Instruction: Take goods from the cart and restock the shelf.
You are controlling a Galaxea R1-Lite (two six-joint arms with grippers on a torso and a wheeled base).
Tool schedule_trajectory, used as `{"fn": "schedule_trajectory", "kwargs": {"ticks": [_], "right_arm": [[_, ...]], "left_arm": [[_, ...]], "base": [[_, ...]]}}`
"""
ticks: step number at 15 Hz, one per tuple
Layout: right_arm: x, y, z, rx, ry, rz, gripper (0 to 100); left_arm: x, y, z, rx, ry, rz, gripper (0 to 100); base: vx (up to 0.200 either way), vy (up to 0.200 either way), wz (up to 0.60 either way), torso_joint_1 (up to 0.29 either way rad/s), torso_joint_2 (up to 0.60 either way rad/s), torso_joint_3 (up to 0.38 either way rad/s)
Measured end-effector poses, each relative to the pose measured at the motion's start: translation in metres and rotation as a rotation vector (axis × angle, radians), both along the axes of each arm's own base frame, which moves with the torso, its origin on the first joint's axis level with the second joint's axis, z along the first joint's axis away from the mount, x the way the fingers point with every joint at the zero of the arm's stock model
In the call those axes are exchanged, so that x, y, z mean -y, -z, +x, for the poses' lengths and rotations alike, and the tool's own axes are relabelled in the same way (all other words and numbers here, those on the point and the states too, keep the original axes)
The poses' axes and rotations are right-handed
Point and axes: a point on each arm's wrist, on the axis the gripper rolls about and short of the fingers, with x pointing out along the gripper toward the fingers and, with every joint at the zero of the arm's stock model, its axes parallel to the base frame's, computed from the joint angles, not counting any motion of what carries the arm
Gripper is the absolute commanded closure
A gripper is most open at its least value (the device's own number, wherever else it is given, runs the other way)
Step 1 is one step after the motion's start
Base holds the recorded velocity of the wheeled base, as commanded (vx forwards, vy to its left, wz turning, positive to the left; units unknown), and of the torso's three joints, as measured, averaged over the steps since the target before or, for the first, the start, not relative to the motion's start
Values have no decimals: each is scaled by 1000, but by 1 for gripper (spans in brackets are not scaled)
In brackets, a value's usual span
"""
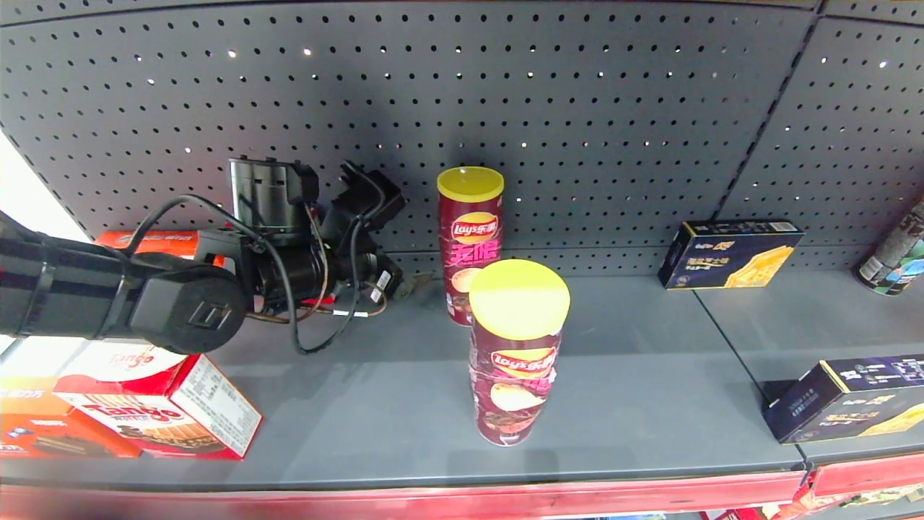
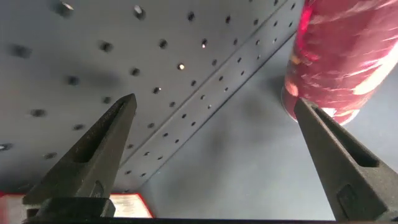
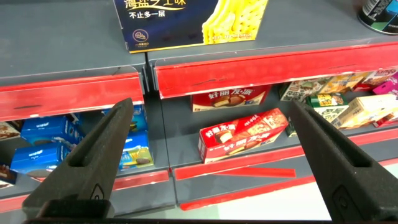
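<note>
L gripper (image 2: 214, 106) sits low over the shelf (image 1: 635, 390), close to the pegboard (image 1: 577, 108) at the back. Its fingers (image 2: 93, 155) are spread wide w/ nothing btwn them, just bare shelf and pegboard in the gap. Rear chip can (image 1: 469, 242) stands upright just beside the L gripper, outside the spread fingers and next to one fingertip; can't tell if they touch. Front chip can (image 1: 516, 354) is also upright, farther from the L gripper than the rear one, toward the shelf's front edge and just in front of the rear can. Behind the L gripper's wrist lies a flat red box (image 1: 155, 242) against the pegboard. Under the arm, back from the gripper, are a red-white box (image 1: 170, 401) and an orange box (image 1: 43, 426). Well past both cans from the L gripper are a dark-blue box (image 1: 729, 253) at the back and a second dark-blue box (image 1: 852, 397) near the front edge. R gripper (image 3: 211, 107) is wide open too, holding nothing, and faces lower shelf levels: a red snack box (image 3: 242, 134) lies btwn its fingertips farther off, w/ blue packs (image 3: 46, 134) off to one side.
</note>
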Motion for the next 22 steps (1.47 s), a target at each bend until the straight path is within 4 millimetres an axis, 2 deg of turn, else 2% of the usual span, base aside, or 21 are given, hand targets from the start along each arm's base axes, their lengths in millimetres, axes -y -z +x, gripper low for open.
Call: {"fn": "schedule_trajectory", "kwargs": {"ticks": [3,11,22], "right_arm": [[0,0,0,0,0,0,0],[0,0,0,-1,0,0,0],[0,0,0,0,0,0,0]], "left_arm": [[3,10,6,-21,1,7,0],[10,20,16,-39,9,12,0],[18,21,20,-42,21,11,0]], "base": [[0,0,0,0,0,0],[0,0,0,0,0,0],[0,0,0,0,0,0]]}}
